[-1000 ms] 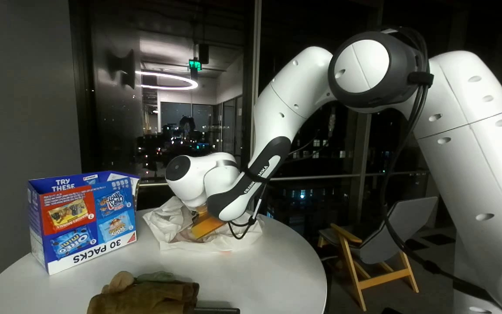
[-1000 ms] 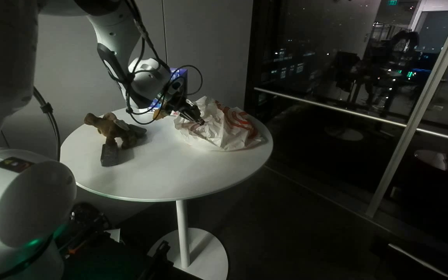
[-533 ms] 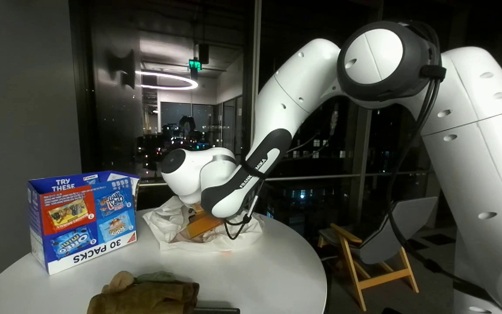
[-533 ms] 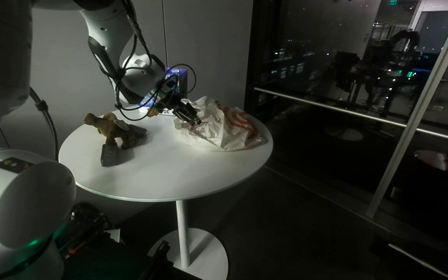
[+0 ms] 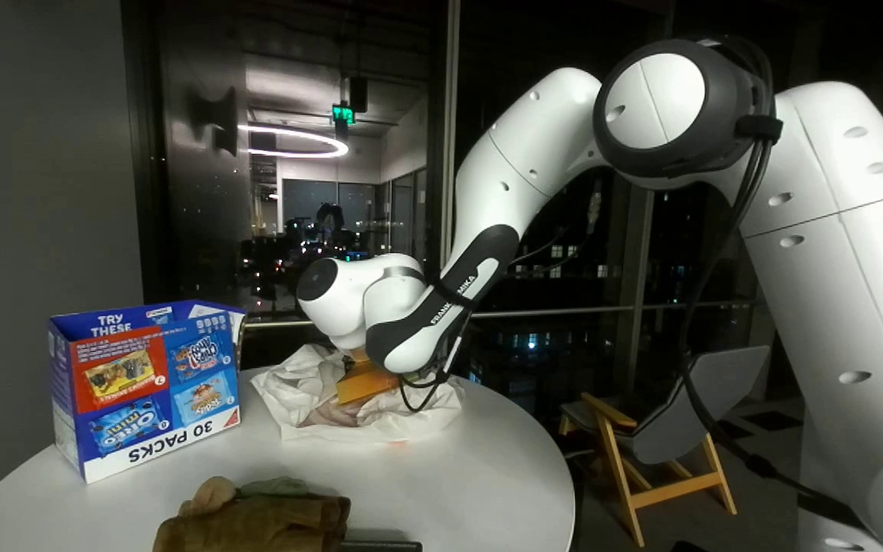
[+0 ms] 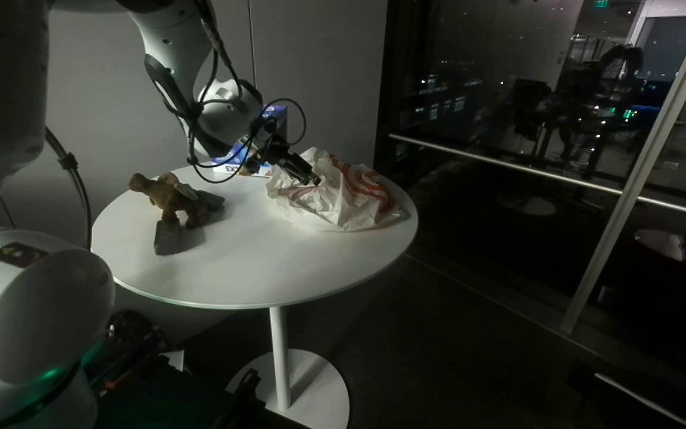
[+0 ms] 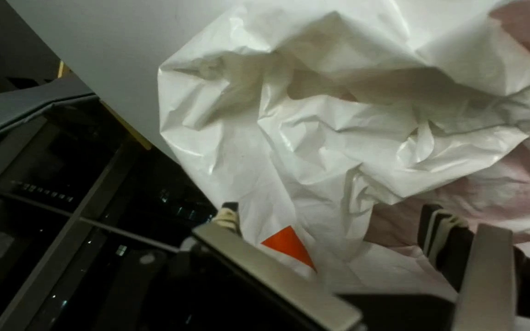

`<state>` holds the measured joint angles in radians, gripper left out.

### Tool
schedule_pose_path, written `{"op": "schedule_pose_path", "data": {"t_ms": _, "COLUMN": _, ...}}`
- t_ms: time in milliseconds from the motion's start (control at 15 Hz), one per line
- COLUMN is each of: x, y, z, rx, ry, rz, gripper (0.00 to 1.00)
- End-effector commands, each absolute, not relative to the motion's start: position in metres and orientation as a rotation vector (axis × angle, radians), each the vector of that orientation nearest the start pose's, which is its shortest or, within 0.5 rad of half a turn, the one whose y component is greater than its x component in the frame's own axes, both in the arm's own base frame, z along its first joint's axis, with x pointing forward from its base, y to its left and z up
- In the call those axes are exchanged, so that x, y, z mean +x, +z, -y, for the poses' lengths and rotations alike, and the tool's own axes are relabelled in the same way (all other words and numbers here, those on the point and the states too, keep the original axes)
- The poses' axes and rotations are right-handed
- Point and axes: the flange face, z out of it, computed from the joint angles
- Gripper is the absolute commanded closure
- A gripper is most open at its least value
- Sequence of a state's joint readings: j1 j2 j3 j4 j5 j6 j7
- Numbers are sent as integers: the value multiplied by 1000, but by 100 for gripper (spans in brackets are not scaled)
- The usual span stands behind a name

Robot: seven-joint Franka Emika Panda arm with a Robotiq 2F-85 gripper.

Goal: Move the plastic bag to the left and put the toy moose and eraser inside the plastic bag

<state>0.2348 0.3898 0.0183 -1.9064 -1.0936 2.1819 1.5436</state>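
Note:
The plastic bag (image 6: 349, 199), white and crumpled with red print, lies on the round table in both exterior views. It fills much of the wrist view, where a fold of the bag (image 7: 237, 151) stands up around a hollow. My gripper (image 7: 331, 218) is open, its fingers wide apart with nothing gripped between them. In an exterior view the gripper (image 6: 313, 180) hangs over the near side of the bag; whether its tips touch the plastic I cannot tell. The brown toy moose (image 6: 170, 193) stands well away from the bag, with the dark grey eraser (image 6: 168, 238) beside its foot.
A blue snack box (image 5: 150, 391) stands on the table (image 5: 472, 491) beside the bag. Behind the table are windows with a metal rail (image 6: 498, 162). A wooden chair (image 5: 664, 429) stands on the floor past the table's edge. Loose cables hang from the arm.
The gripper has opened. The arm first drew back slightly, then came forward and a little higher over the bag. Bag, moose and eraser have stayed put.

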Motion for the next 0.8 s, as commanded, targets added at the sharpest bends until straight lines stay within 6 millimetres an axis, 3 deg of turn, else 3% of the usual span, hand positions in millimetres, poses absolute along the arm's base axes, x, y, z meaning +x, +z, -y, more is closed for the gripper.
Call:
{"op": "schedule_pose_path", "data": {"t_ms": 0, "x": 628, "y": 305, "z": -111, "rx": 2267, "ry": 820, "rz": 762, "gripper": 0}}
{"op": "schedule_pose_path", "data": {"t_ms": 733, "x": 644, "y": 284, "z": -88, "rx": 2308, "ry": 787, "rz": 730, "gripper": 0}}
